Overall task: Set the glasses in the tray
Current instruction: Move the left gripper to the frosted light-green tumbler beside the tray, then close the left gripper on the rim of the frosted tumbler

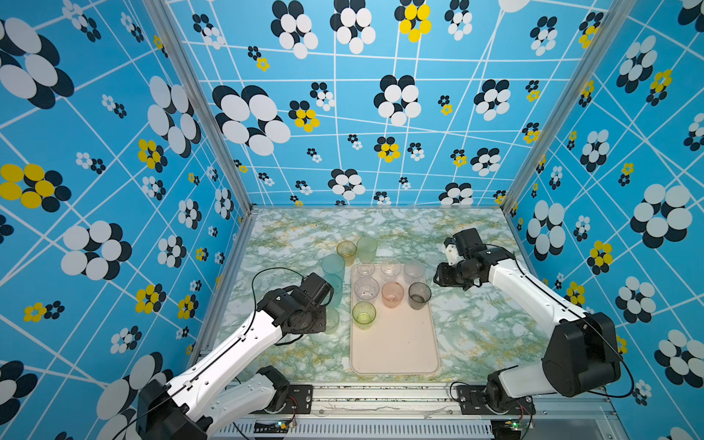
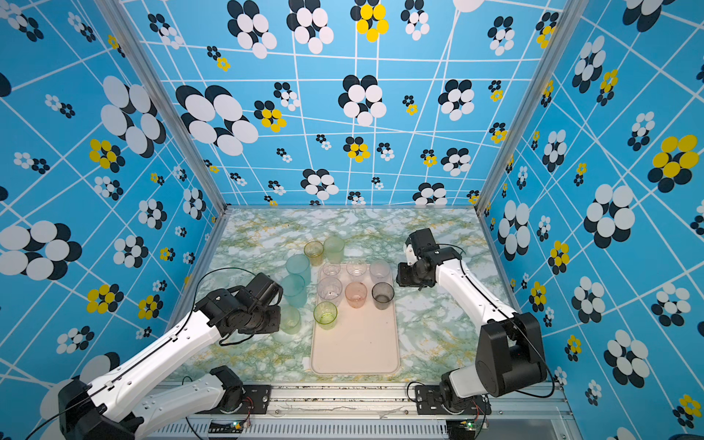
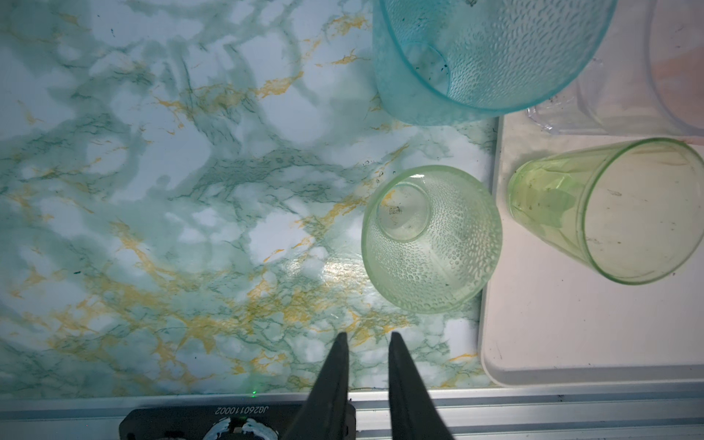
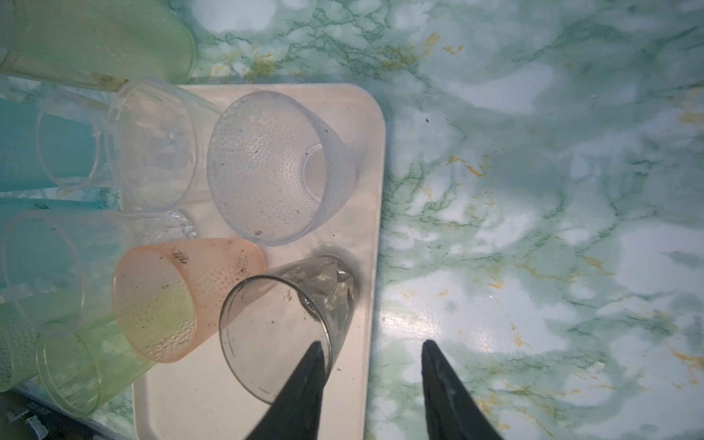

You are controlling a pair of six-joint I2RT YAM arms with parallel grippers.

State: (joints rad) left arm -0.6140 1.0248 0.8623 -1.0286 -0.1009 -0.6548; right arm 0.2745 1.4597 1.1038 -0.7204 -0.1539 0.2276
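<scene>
Left wrist view: left fingers (image 3: 331, 381) slightly apart, empty, near a pale green glass (image 3: 430, 240); right wrist view: right fingers (image 4: 301, 392) part open, empty.

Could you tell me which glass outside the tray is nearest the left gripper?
The pale green dimpled tumbler beside the tray; the teal tumbler stands farther from the left gripper.

Seven glasses (image 1: 392, 294) stand in the tray (image 1: 396, 350); five stand outside it.
</scene>
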